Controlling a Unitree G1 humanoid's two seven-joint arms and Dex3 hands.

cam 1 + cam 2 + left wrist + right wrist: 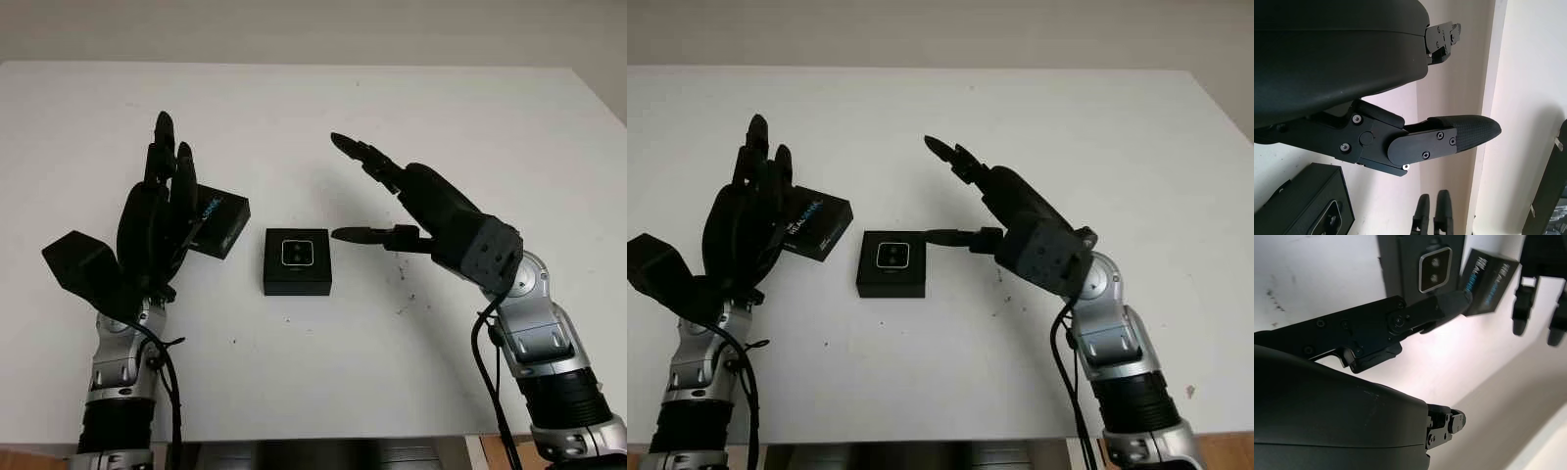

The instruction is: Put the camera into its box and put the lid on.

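The left hand (162, 211) stands upright at the left of the white table (392, 108), palm turned inward, holding nothing, its fingers straight rather than curled. Just beside it, partly behind its fingers, lies the black printed lid (220, 220), tilted a little and clear of the hand, which is held well above it. To the right of that, near the table's middle, sits the black box (297, 261) with the small camera (296, 253) already seated in it, lens face up. Farther right, the right hand (392, 201) hovers open, empty too, its lower finger (364, 233) reaching toward the box's right side without clearly touching it.

The camera step looks done; the lid remains. The lid is likely light, stiff card with smooth, somewhat slippery faces, so it should be taken by its opposite long edges rather than pinched on the flat top. The box is light enough to slide if nudged, so steadying it at its side seems wise.
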